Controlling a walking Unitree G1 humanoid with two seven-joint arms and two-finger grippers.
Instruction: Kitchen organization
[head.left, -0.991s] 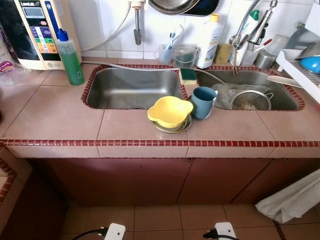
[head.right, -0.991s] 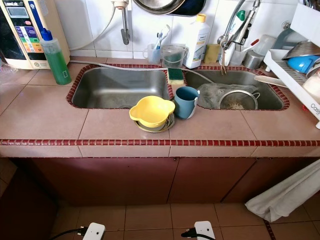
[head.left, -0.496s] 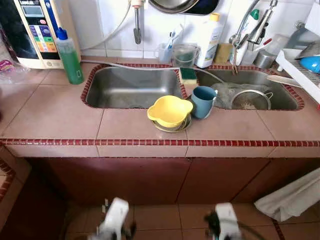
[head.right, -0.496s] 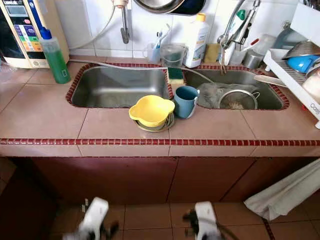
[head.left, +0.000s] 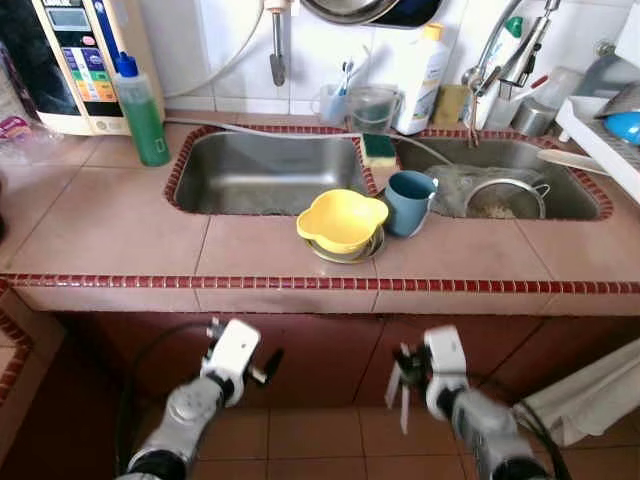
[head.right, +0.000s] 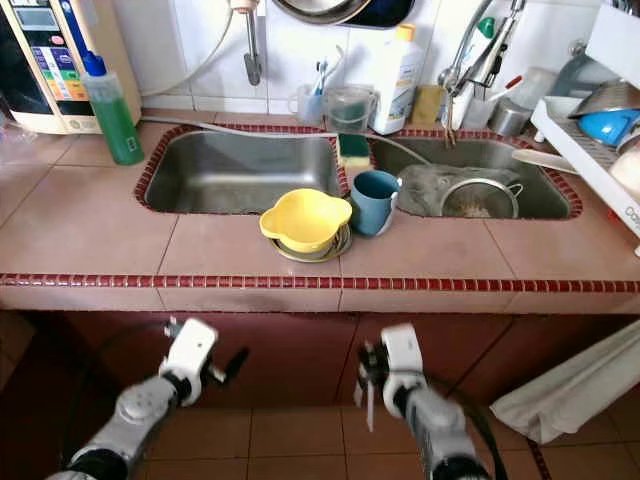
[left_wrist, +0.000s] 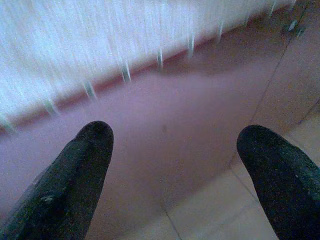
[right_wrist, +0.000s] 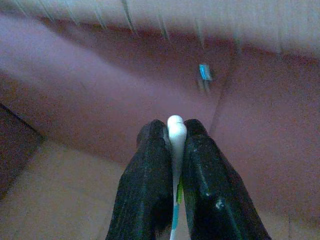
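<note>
Pinched between the right gripper (right_wrist: 172, 150) fingers below the counter edge (head.left: 320, 284), a thin white utensil (right_wrist: 176, 131), left gripper (left_wrist: 172, 150) spread empty: risk of slipping, or snagging that edge when raised toward the sink (head.left: 270, 175).

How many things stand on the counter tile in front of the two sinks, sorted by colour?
Yellow: 1, the yellow bowl
Blue: 1, the blue mug
Metal: 1, the metal dish under the bowl
Total: 3
</note>
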